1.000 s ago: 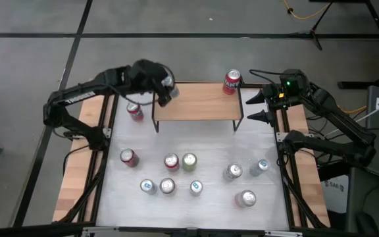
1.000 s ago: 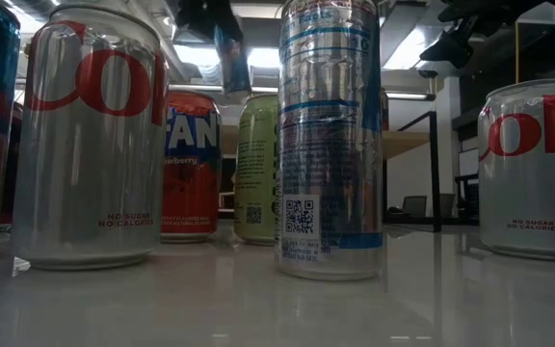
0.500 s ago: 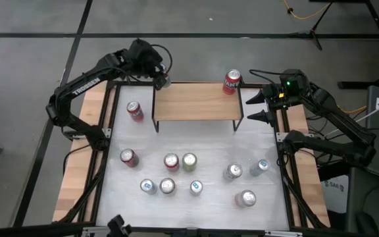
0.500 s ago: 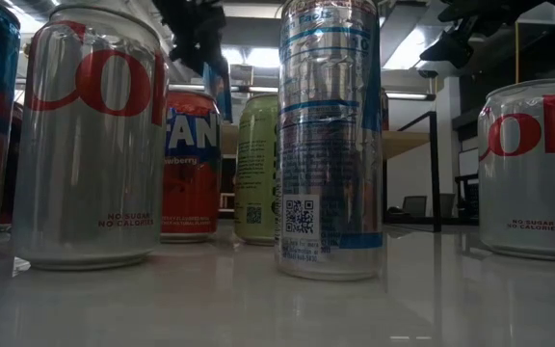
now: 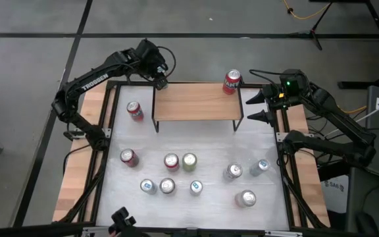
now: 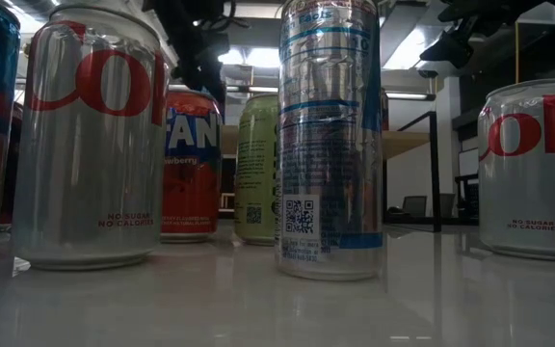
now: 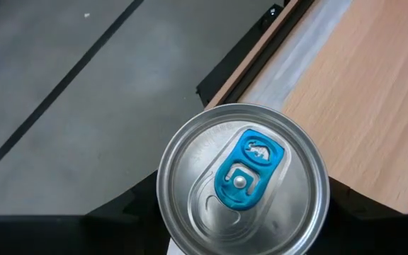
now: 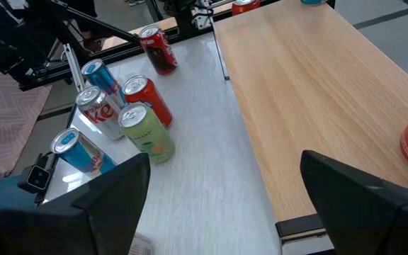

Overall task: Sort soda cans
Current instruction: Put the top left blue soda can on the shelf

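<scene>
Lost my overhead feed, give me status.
Left gripper shut on blue-tab can at shelf's left corner. Right gripper open, waiting. Red can on shelf.

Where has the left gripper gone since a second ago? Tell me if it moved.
Yes. The left gripper, holding a blue-tabbed can, moved from beside the wooden shelf to its far left corner.

From table height I looked across the glossy table top (image 6: 258, 308) at a row of cans. A silver cola can (image 6: 90, 135) with red lettering stood at the near left, and a tall silver-and-blue can (image 6: 330, 145) with a printed code square stood nearest me. Between and behind them sat a red-orange can (image 6: 193, 164) just beside a pale green can (image 6: 257, 169). Another silver cola can (image 6: 533, 169) stood at the right edge. A dark arm (image 6: 200, 43) hung above.
</scene>
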Robot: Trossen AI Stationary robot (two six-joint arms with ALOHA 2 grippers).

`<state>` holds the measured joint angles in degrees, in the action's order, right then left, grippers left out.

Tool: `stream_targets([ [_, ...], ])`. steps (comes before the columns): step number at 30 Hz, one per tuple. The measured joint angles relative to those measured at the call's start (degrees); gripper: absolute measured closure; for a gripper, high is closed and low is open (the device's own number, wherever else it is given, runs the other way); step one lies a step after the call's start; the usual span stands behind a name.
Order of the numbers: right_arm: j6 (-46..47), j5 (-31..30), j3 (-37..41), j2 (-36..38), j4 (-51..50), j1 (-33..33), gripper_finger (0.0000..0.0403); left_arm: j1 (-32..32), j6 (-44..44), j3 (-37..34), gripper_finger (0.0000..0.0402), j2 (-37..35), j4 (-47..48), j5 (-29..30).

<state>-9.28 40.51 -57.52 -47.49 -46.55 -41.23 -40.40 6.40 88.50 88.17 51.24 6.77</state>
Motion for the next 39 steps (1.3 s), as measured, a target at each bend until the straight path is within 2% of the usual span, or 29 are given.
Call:
stream_targets([
  [5, 0.00, 0.02, 0.00, 0.01, 0.01, 0.00, 0.0047, 0.00, 0.09, 0.03, 0.0183, 0.05, 0.35, 0.12],
  [15, 0.00, 0.00, 0.00, 0.00, 0.00, 0.00, 0.0047, 0.02, 0.17, -0.08, 0.0128, 0.22, 0.51, 0.22],
  [39, 0.00, 0.00, 0.00, 0.00, 0.01, 0.00, 0.0047, 0.09, 0.10, -0.17, 0.0124, 0.27, 0.16, -0.49],
])
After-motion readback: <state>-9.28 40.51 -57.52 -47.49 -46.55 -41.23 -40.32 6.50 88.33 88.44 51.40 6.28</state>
